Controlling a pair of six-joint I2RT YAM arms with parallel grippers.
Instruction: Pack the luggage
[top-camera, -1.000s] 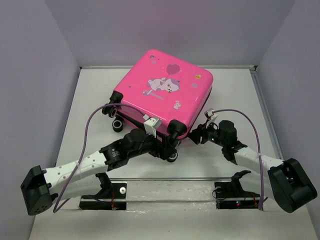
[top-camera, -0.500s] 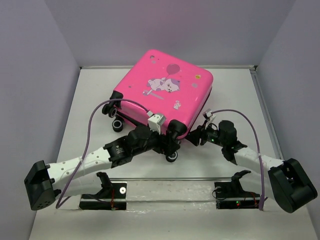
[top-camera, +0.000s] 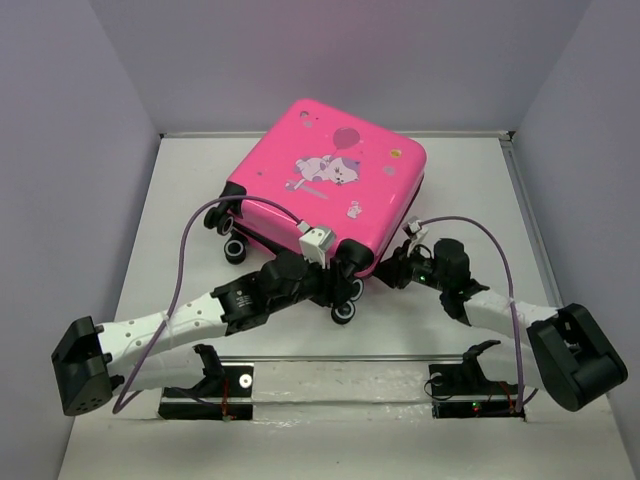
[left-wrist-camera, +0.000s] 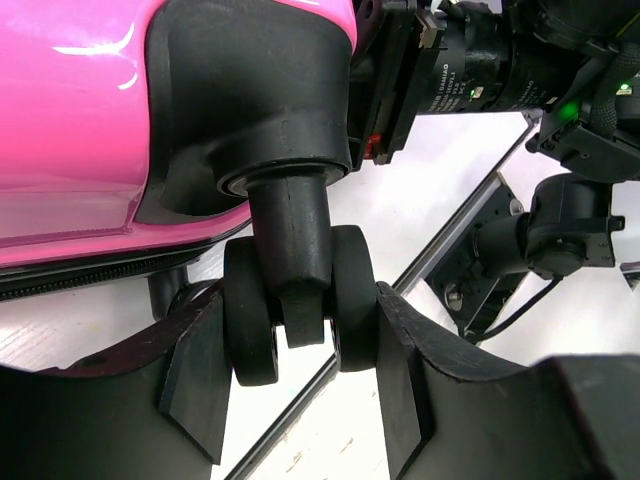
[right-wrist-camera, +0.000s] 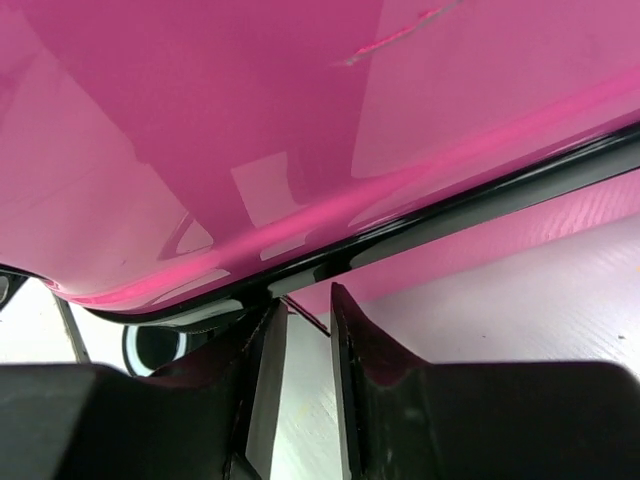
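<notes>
Top: suitcase (top-camera: 330, 190) shut, lying flat mid-table (top-camera: 180, 200), toward the far edge.
Left wrist: left fingers (left-wrist-camera: 195, 370) clamped on a wheel (left-wrist-camera: 300, 315), probably to anchor the case.
Right wrist: right fingers (right-wrist-camera: 365, 350) narrowly apart at the zipper trim (right-wrist-camera: 450, 205), the thin pull between them; likely about to grip it.

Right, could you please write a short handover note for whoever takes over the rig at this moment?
Left gripper: shut on a caster wheel at the luggage's near corner.
Right gripper: jaws narrowly apart, the thin zipper pull between them, tips at the black zipper trim.
Luggage: lying closed on the table, printed lid up.
Done: lid is down.
To do: contents and zip state are not visible; check the zip before moving on.
</notes>
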